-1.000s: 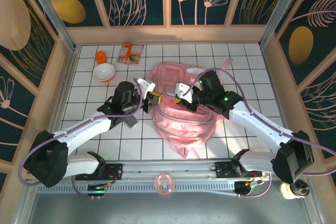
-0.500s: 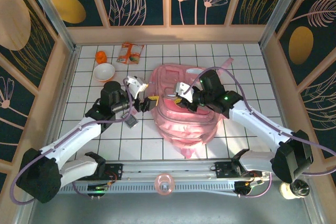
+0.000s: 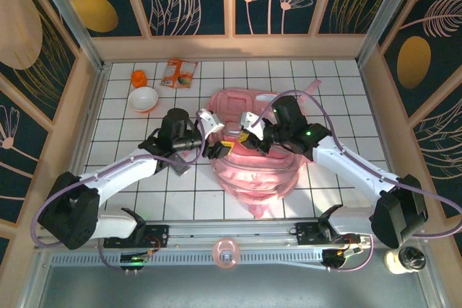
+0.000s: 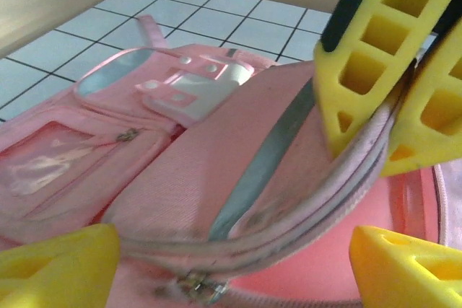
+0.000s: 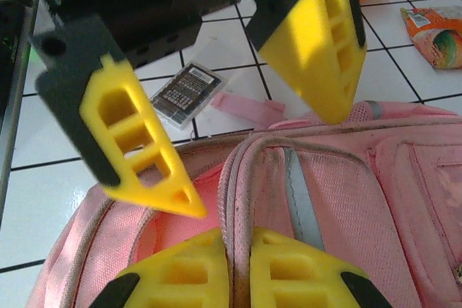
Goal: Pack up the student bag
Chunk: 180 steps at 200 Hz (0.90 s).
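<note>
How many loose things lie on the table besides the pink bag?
4: orange object, white bowl and snack packet far left; dark card left of the bag, which may hide more.

Top camera looks down from 6 o'clock; wrist cameras, close, face each other across the bag (image 3: 253,171) rim.

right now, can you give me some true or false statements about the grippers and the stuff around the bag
The right gripper is shut on the rim of the student bag. True.
The left gripper is clamped shut. False: its jaws stand open at the bag's opening.
The white bowl sits inside the bag. False: it stands on the table, apart from the bag.
The snack packet lies on the table. True.
</note>
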Each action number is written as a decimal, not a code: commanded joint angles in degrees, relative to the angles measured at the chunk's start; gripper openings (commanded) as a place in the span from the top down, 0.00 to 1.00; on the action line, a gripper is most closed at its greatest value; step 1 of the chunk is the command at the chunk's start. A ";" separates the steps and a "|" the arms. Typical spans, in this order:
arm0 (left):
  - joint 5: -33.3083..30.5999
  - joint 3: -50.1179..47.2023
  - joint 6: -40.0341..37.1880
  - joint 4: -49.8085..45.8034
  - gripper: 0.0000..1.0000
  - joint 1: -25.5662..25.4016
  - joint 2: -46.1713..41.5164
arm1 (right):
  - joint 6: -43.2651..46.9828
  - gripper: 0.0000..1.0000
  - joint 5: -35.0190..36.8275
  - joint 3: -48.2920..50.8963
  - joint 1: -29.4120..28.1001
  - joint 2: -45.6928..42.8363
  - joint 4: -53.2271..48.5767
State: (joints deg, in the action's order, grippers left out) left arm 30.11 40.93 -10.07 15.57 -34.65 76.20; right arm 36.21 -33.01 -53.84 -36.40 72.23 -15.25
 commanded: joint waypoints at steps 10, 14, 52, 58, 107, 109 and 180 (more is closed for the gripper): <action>-6.18 2.02 3.97 4.29 0.33 -0.16 1.92 | -2.60 0.95 0.29 -2.74 0.75 -0.84 5.01; -6.85 1.87 4.52 4.70 0.36 -0.15 1.86 | -2.84 0.93 1.15 -2.56 0.84 -1.05 4.90; -11.08 1.42 7.11 5.61 0.76 -0.06 0.25 | -5.75 0.67 4.50 3.61 4.68 -5.95 4.63; -11.08 1.35 7.38 5.77 0.81 -0.06 0.15 | -6.43 0.65 4.37 5.22 7.21 -6.86 5.36; -10.66 1.63 8.74 5.92 0.86 0.57 -0.11 | -9.34 0.56 6.86 11.23 11.75 -9.74 8.60; -10.55 1.62 8.68 5.95 0.86 0.65 -0.12 | -9.43 0.57 6.94 11.29 11.81 -9.74 8.75; -16.86 4.71 9.31 4.43 0.76 1.79 0.59 | -19.62 1.00 2.22 5.57 11.13 -5.49 9.27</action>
State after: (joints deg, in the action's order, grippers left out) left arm 18.28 41.45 -4.10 16.91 -34.30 77.54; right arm 25.02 -30.06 -44.88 -24.88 66.54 -7.94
